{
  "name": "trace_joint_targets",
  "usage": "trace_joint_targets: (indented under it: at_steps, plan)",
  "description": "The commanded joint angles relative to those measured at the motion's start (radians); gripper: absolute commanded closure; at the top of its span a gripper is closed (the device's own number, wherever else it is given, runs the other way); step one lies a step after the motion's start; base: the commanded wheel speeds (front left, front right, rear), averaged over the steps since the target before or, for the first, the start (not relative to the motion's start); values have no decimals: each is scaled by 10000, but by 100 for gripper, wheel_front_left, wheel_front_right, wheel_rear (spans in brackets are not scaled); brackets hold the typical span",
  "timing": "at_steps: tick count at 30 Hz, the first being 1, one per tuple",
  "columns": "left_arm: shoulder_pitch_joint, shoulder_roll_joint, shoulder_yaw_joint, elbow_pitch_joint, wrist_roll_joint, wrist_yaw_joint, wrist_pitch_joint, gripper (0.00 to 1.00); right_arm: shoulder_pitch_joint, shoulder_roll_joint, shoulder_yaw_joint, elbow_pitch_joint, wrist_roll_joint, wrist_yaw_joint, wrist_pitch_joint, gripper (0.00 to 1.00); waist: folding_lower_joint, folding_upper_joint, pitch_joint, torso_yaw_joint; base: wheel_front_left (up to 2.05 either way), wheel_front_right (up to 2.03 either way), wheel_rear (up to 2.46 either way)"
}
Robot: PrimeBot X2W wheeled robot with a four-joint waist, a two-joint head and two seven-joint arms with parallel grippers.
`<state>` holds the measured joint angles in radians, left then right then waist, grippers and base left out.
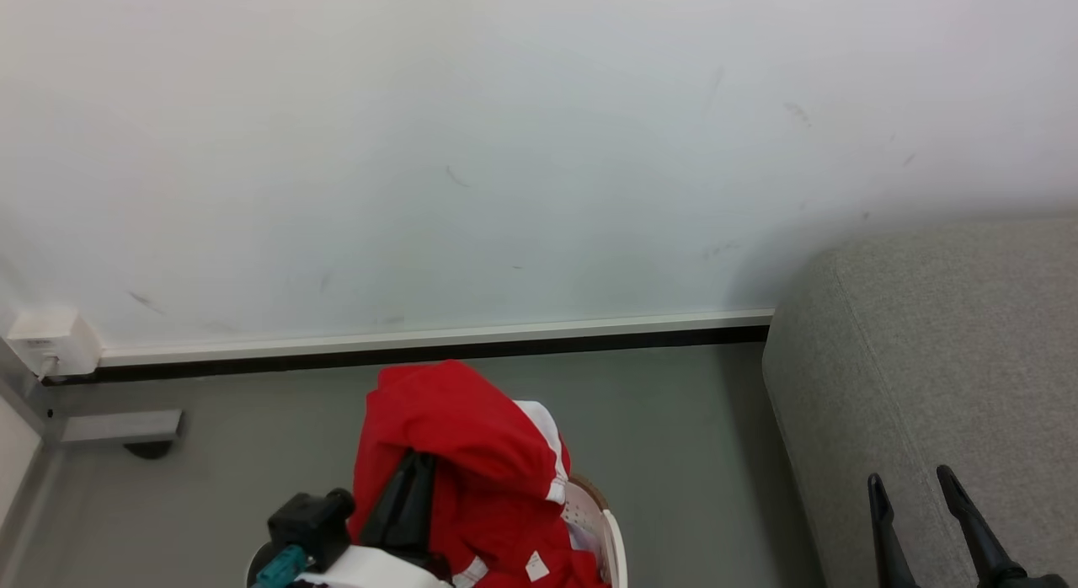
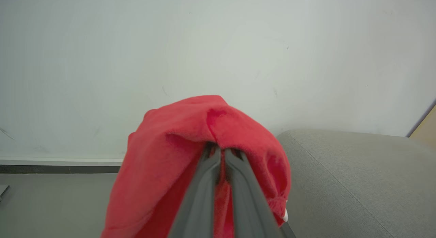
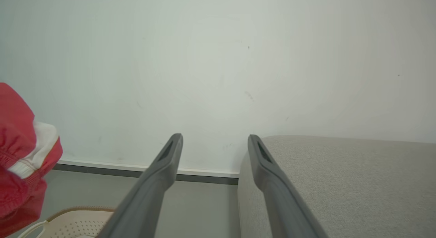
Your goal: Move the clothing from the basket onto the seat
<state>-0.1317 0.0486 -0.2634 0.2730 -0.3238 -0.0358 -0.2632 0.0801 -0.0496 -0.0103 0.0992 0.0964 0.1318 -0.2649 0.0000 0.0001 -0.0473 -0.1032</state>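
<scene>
Red clothing with white trim and a small white label hangs draped over my left gripper, lifted above the basket. In the left wrist view the two fingers are pressed together on the red fabric, the left gripper shut on it. My right gripper stands open at the lower right, over the near edge of the grey seat; its fingers spread wide with nothing between them. The basket rim and a red cuff show at the left of the right wrist view.
A white wall with a pale skirting board runs behind the grey floor. A white socket box and a grey bracket sit at the far left. The sofa's rounded corner lies just right of the held garment.
</scene>
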Motion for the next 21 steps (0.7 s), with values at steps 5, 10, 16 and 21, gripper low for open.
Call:
trace_joint_targets:
  at_steps: [5,10,16,21]
  plan:
    - [68,34,-16,-152,125,-48,-23,100,-196,-72,332,-200,-266,-21,7,0,0,-1,28,3,0,0,0]
    - [-115,34,-208,-224,180,-104,-23,100,-477,-400,1240,-350,-265,-21,7,0,0,-1,44,-18,0,0,0]
    - [-349,34,-588,-141,111,-148,-23,100,-1056,-1085,3024,-426,-102,-23,7,0,0,-1,29,-57,0,0,0]
    - [-569,34,-1026,-141,-9,-160,-23,100,-1736,-1636,4858,-172,73,-23,7,0,0,-1,16,-100,0,0,0]
